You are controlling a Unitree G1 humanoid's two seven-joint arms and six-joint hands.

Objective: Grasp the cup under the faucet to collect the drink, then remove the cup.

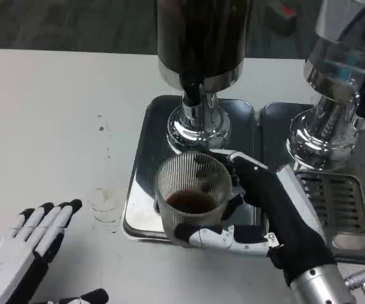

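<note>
Nearest me, my left hand (33, 244) rests fingers apart, holding nothing, well left of the one cup (191, 193). My right hand (258, 215) wraps that cup, below the faucet (193, 94); two dispensers (201, 38) stand behind.

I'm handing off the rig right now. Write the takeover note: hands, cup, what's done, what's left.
Right hand: grips the ribbed cup from its right side.
Left hand: open, holds nothing, at the table's near left.
Cup: upright over the steel drip tray, in front of the dark dispenser's faucet, with a little dark drink in it.
Done: grasp; some drink collected.
Left: carry the cup off the tray and set it down.
</note>
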